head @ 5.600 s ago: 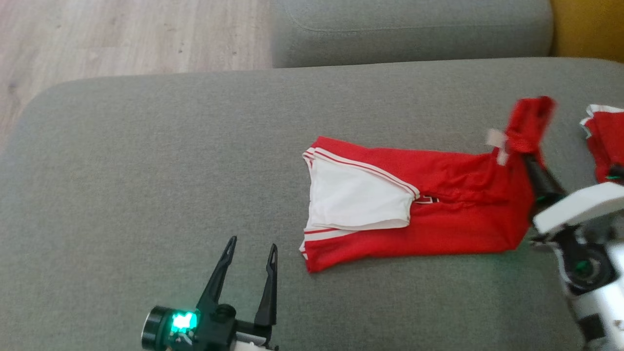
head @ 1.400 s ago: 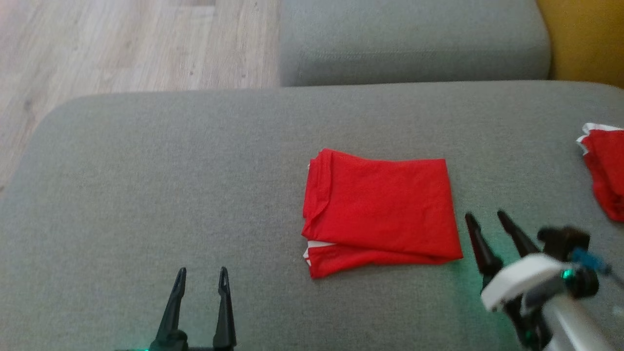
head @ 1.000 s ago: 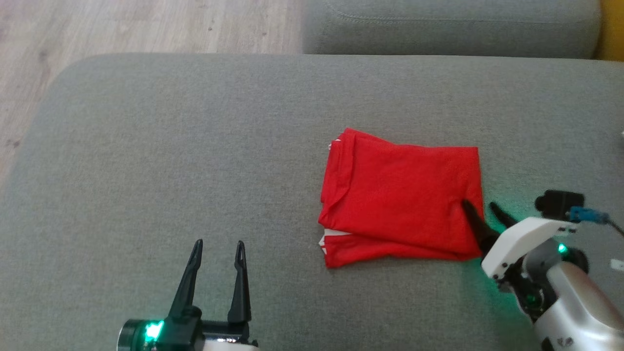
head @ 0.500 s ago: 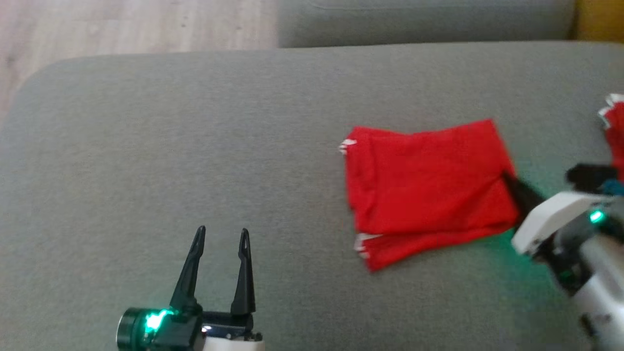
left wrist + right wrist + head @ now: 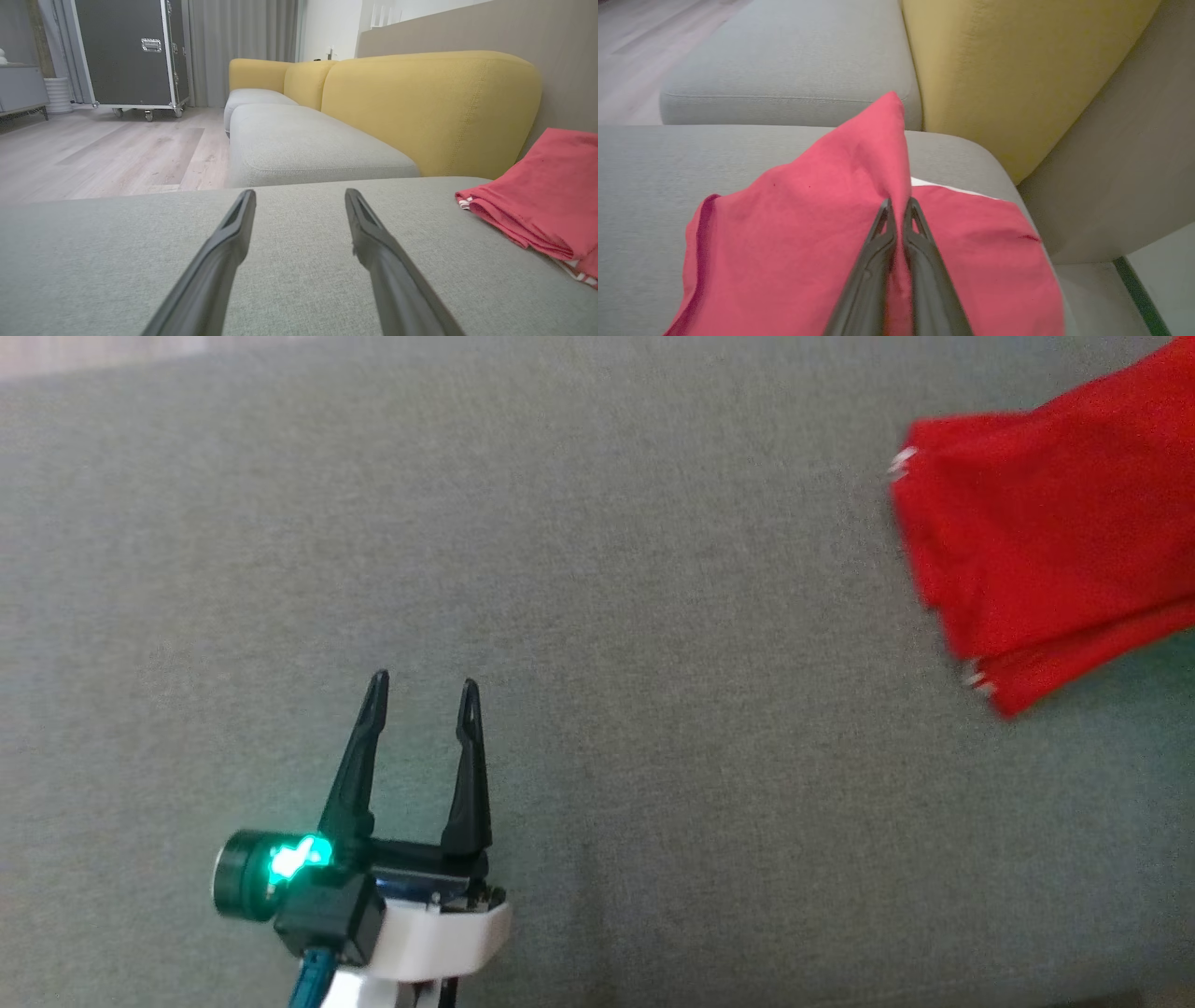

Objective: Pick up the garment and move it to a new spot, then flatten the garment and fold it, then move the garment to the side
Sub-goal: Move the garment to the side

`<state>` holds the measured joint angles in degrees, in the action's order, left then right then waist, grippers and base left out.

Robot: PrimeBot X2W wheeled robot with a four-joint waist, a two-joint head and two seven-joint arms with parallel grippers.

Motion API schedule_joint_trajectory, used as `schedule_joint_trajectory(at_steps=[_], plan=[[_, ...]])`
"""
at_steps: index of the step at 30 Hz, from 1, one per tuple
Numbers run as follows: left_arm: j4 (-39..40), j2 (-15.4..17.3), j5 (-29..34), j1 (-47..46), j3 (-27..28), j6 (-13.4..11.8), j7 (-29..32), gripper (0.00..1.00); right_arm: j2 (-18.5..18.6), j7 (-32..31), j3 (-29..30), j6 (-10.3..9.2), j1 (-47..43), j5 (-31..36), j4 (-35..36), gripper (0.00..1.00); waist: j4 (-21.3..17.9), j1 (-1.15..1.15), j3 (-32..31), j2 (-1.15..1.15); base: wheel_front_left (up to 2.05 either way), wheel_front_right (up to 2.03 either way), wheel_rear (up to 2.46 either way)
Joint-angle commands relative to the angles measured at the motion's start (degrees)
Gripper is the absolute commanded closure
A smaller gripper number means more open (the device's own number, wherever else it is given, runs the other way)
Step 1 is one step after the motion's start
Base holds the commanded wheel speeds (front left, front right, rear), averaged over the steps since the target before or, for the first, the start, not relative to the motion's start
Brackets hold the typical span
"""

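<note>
Seems the last step, taking the folded garment (image 5: 1055, 523) aside, pinched tight in the right gripper (image 5: 899, 201), with the left gripper (image 5: 420, 686) spread wide; next, lay flat, let go.

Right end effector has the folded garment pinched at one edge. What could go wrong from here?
1. The right end effector pinches the garment at a single point, so it tents; the fold may open.
2. A second red cloth lies just beyond; the two could tangle.
3. The cushion edge is close; cloth could slide off.
</note>
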<state>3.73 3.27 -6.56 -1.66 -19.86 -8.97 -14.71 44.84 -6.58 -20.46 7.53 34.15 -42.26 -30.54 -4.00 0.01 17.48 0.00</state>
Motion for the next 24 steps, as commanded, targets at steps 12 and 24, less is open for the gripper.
schedule_joint_trajectory(at_steps=[12, 24], plan=[[2.1, -0.4, -0.3, -5.2, 2.4, 2.5, -0.3, 0.00, 10.5, -3.4, 12.5, -0.04, -1.8, 3.3, 1.3, 0.00, -1.0, -0.01, 7.5, 0.00, 0.00, 0.00, 0.00], [0.6, -0.4, -1.0, -4.1, 3.1, 2.9, -0.3, 0.00, -2.5, -2.6, 18.5, -0.04, -13.9, 9.4, 7.6, 0.00, 1.0, -0.01, 2.6, 0.00, 0.00, 0.00, 0.00]])
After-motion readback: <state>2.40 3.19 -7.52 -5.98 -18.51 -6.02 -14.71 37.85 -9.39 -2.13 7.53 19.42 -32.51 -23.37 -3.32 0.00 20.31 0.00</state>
